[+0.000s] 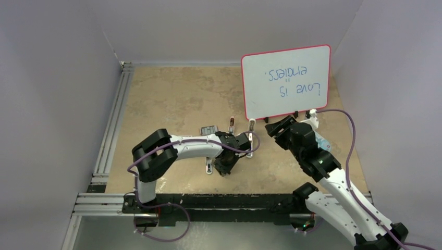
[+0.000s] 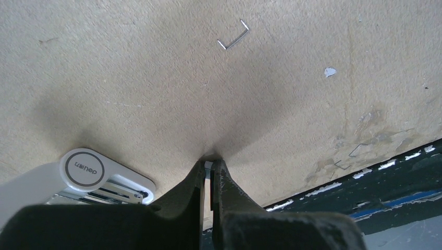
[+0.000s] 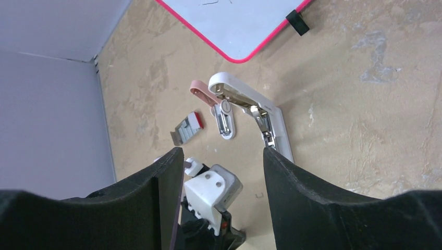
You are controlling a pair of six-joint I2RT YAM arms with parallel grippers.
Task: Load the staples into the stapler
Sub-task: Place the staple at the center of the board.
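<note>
My left gripper (image 1: 226,167) points straight down, with its tips (image 2: 210,164) on the table. Its jaws are almost closed on a thin pale silvery piece, apparently a strip of staples. A small white stapler (image 2: 86,174) lies open just left of it, metal channel showing (image 1: 208,167). The grey staple tray (image 3: 186,131) sticks out of its red box further back (image 1: 208,128). My right gripper (image 3: 223,151) is open and empty, held above the table (image 1: 273,127).
A larger white stapler (image 3: 255,112) lies open mid-table (image 1: 251,138). A pink mini stapler (image 3: 200,89) lies beside it (image 1: 231,123). A red-framed whiteboard (image 1: 285,80) stands at the back right. Loose single staples (image 2: 233,35) lie on the table. The table's dark front edge (image 2: 385,182) is close.
</note>
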